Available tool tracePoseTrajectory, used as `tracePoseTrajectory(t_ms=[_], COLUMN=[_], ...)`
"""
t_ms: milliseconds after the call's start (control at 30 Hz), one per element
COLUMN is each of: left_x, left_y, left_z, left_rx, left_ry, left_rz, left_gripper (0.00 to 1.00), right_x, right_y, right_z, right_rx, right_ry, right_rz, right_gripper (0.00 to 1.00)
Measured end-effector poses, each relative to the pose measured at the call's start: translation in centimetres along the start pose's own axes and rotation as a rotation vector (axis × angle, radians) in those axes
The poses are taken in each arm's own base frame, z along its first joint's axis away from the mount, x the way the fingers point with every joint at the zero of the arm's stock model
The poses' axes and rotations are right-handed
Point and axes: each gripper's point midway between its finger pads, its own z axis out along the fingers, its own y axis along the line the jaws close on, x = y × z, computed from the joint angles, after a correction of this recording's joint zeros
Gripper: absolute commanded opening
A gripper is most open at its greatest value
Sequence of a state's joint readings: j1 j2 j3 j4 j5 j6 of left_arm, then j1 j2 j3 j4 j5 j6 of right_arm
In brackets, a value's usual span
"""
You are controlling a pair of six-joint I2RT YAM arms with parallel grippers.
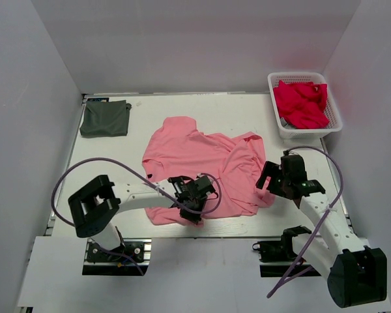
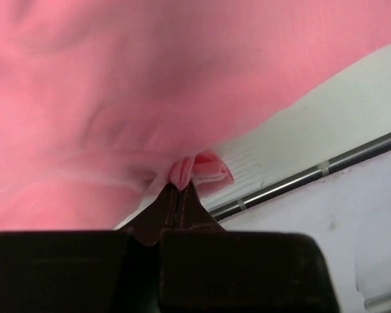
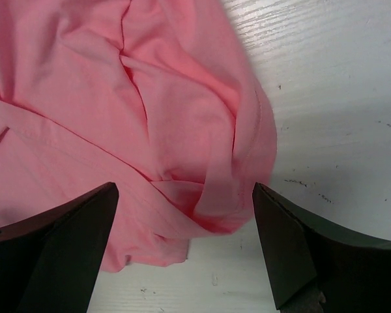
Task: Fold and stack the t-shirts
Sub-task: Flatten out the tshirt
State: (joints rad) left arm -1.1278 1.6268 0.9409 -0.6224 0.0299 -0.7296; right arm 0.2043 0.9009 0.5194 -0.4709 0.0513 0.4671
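White table (image 1: 156, 104) boxed in by pale grey walls (image 1: 182, 39) on three sides.

Far left corner: dark grey t-shirt (image 1: 105, 119), folded to a square and lying flat, well apart from both arms.

Centre, running toward the near edge: salmon-pink t-shirt (image 1: 202, 163), unfolded, rumpled, with creases on its right half.

Left gripper (image 1: 194, 195) sits on the near hem of the pink shirt. In the wrist view its fingers are pressed together on a small pinch of pink cloth (image 2: 195, 171), and the near table edge shows just beyond.

Right gripper (image 1: 268, 179) is at the shirt's right near corner, fingers spread wide and holding nothing. In its wrist view a rounded lobe of hem (image 3: 212, 202) lies straight beneath and between the fingertips. The rest of the cloth runs away to its left, with bare table on its right.

Far right corner: white slatted basket (image 1: 332, 128) with red cloth (image 1: 303, 104) heaped inside.

Judgement: the pink shirt is not yet flattened, so folding has barely begun. The right arm is the nearer one to that loose lobe and needs only to drop and pinch. With the left hold on the near hem, the two grips would line up along the near edge for a pull-out.
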Motion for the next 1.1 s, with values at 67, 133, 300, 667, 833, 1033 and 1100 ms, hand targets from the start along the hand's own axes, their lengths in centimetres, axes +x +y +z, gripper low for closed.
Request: tracePoseTrajectory(t_ms=[67,133,300,667,833,1033,1100], left_x=[-0.4,-0.9,-2.5,0.2,2.4,4.4,5.3], left_y=[0.4,0.5,-0.3,2.0,2.8,2.4,1.9], left_z=[-1.1,-2.9,-8.5,-9.9,-9.2,-10.1,-10.4], left_rx=[-0.019,-0.014,0.050,-0.091,-0.109,-0.061,-0.009], left_ry=[-0.032,-0.080,-0.204,-0.069,0.023,0.113,0.138], left_rz=[-0.014,-0.025,-0.054,-0.111,-0.109,-0.086,-0.075], left_gripper=[0.00,0.00,0.00,0.00,0.00,0.01,0.10], right_x=[0.2,0.5,1.7,3.6,2.4,-0.8,-1.3], right_y=[-0.1,-0.3,-1.0,-3.3,-5.1,-7.1,-7.8], right_z=[0.2,0.5,1.6,2.8,2.8,1.5,1.2], right_rx=[0.007,0.019,0.069,0.199,0.316,0.466,0.495], right_ry=[0.013,0.032,0.092,0.138,0.097,0.013,-0.010], right_rz=[0.004,0.012,0.053,0.125,0.130,0.173,0.199], right_gripper=[0.83,0.77,0.64,0.00,0.00,0.00,0.00])
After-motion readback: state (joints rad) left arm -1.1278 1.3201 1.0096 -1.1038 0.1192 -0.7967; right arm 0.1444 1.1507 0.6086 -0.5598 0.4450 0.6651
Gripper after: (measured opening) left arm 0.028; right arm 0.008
